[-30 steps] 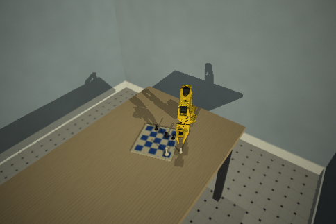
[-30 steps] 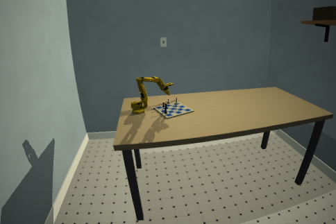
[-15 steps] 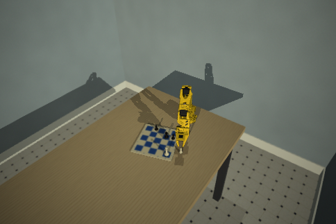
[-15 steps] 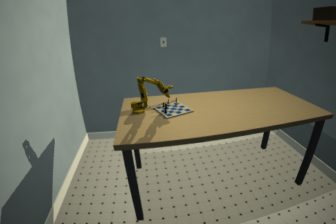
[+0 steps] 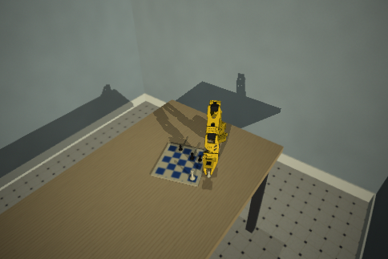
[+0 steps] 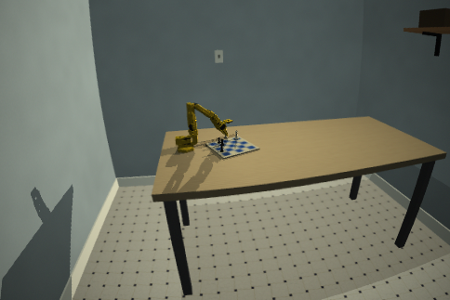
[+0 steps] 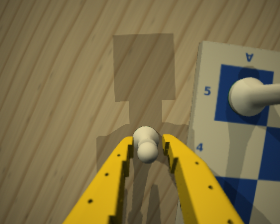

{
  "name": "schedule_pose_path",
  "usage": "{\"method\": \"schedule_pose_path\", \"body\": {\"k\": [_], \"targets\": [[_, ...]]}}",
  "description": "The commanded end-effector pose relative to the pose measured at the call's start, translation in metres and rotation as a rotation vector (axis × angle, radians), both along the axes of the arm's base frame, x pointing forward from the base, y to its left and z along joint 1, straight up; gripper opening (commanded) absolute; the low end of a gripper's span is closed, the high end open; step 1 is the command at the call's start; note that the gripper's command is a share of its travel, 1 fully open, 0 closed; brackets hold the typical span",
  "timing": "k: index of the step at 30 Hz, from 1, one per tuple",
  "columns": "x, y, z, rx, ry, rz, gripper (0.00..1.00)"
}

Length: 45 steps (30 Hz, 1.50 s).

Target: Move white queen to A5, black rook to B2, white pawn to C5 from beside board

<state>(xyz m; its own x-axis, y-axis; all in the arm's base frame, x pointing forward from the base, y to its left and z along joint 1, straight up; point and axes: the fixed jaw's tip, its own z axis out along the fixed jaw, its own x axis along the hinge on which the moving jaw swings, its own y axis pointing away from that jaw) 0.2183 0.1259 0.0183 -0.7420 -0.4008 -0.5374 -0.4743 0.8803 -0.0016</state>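
The white pawn [image 7: 146, 142] [image 5: 208, 174] stands upright on the table beside the board's A edge, near row 4. My gripper [image 7: 148, 140] [image 5: 208, 172] [image 6: 226, 135] is open by a narrow gap, its fingertips on either side of the pawn's head, with a small gap showing at each side. The white queen [image 5: 192, 175] [image 6: 236, 135] [image 7: 248, 96] stands upright on A5. A black piece [image 5: 191, 155] stands on what looks like B2; it is too small to tell its kind. C5 [image 5: 175, 174] on the board [image 5: 155, 176] [image 6: 255, 149] [image 7: 196, 112] holds no piece.
Two other black pieces stand on the board: one [image 5: 200, 159] seems to be on A2, near the arm, and one [image 5: 180, 148] seems to be on D1. The queen stands close to the right of the fingers in the wrist view.
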Motion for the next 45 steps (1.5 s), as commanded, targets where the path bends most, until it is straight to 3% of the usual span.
{"method": "schedule_pose_path", "body": {"k": [1,16,45], "targets": [[-0.0038,0.0005,-0.0091,-0.008,0.017,0.008,0.09],[-0.004,0.0004,-0.0134,-0.008,0.017,0.008,0.09],[-0.0048,-0.0001,-0.0051,-0.008,0.017,0.008,0.09]]}}
